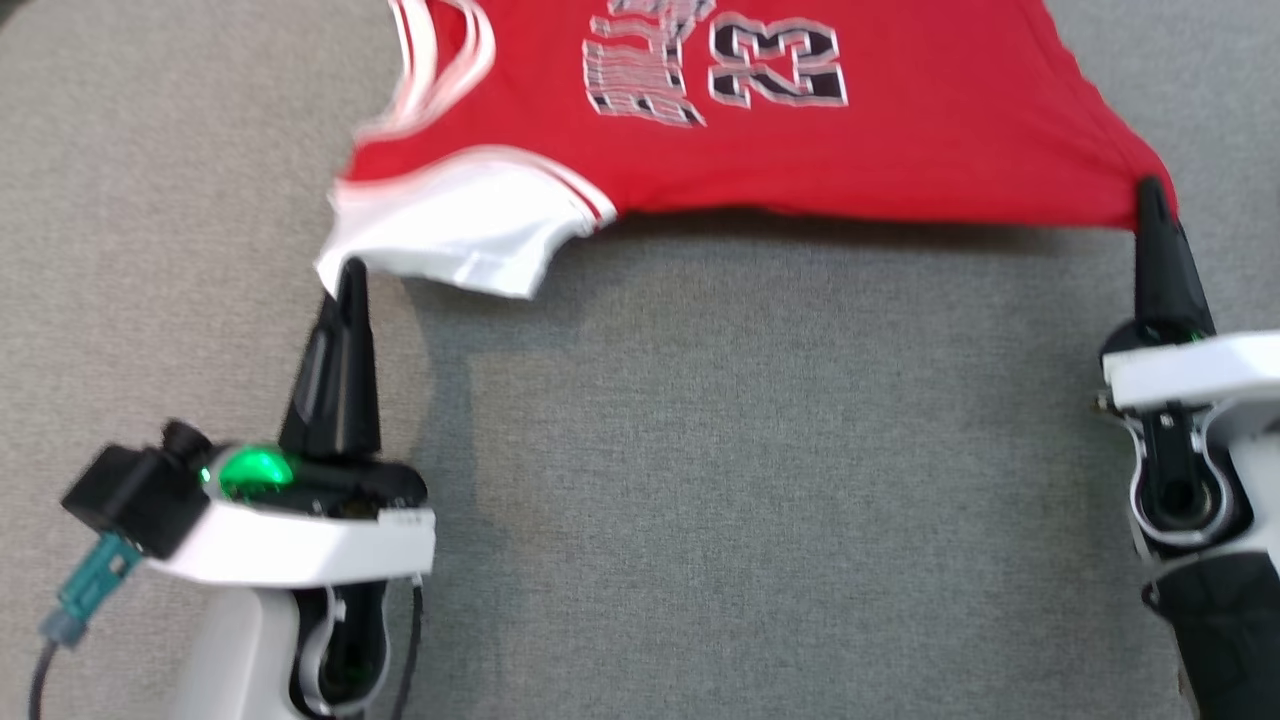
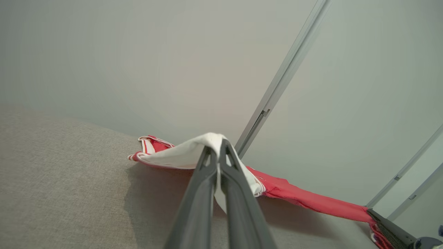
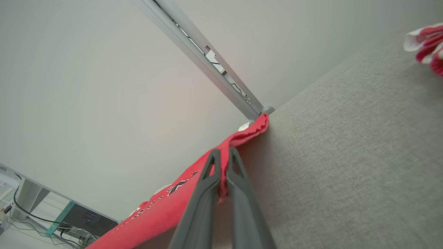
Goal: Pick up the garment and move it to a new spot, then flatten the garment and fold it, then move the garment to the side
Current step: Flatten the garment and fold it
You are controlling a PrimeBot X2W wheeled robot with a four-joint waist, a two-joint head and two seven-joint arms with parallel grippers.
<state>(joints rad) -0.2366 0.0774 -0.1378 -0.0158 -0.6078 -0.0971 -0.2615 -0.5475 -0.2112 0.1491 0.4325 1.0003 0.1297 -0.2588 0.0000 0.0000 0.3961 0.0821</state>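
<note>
The garment [image 1: 900, 130] is a red jersey with white trim and the number 23, stretched across the far part of the grey table [image 1: 700, 450]. My left gripper [image 1: 350, 272] is shut on its white-trimmed corner at the left, and in the left wrist view white cloth [image 2: 187, 154] drapes over the closed fingers [image 2: 204, 193]. At the right, my right gripper [image 1: 1150, 190] is shut on the red corner; the right wrist view has the red fabric [image 3: 166, 207] pinched between its fingers [image 3: 238, 193]. The near edge hangs lifted between both grippers, casting a shadow.
Grey fabric covers the table [image 3: 346, 155] all around. Beyond its far edge runs a metal frame bar [image 3: 207, 62] before a pale wall. Low at the left of the right wrist view there is equipment with cables [image 3: 79, 221].
</note>
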